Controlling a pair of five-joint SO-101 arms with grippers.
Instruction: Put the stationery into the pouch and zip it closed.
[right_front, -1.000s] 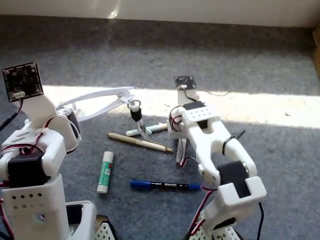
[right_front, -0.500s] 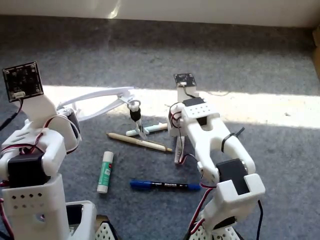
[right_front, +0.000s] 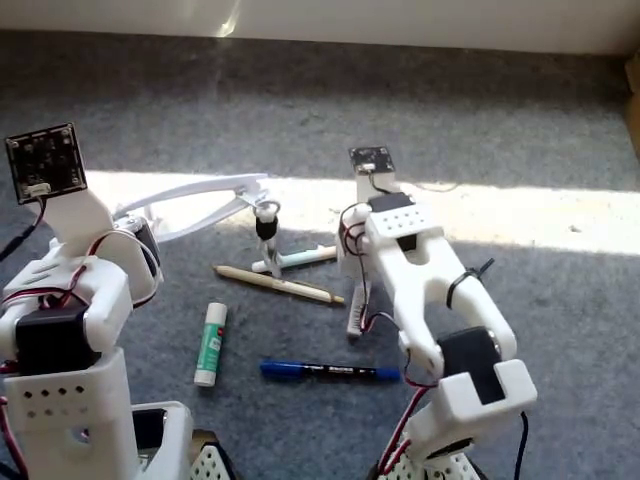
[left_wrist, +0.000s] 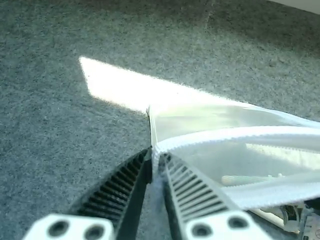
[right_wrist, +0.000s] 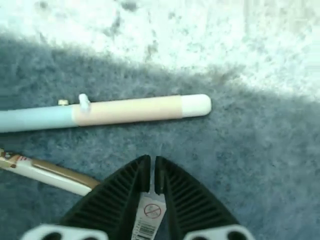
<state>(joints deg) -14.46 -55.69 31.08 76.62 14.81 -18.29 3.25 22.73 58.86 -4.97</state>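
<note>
- Step in hand: first pick. No stationery looks to be inside the pouch (left_wrist: 235, 150) yet, zip not started.
- Left gripper (left_wrist: 155, 156): clenched on the pouch's corner edge. Seems to hold it up off the grey carpet (right_front: 150, 110), mouth gaping and zip tapes apart.
- Right gripper (right_wrist: 151, 161): jaws pinched to a thin slit, no stationery between the tips. Hangs low over the carpet near the pastel pen (right_wrist: 130, 110), with one end of a gold-and-white pen (right_wrist: 45, 172) close by.
- Loose on the carpet: glue stick (right_front: 211, 343) and blue marker (right_front: 330, 371), both nearer the arm bases and well apart from the pouch.
- Next move, as judged: spread the right jaws, centre over the white labelled item with jaws across it rather than along it, then close, lift and carry to the pouch mouth.
- Risks: slim item on carpet pile — likely to slip out of a tip pinch. Pouch mouth narrow and floppy — endwise feed needed.
- Zip comes last, with five items to load first.
</note>
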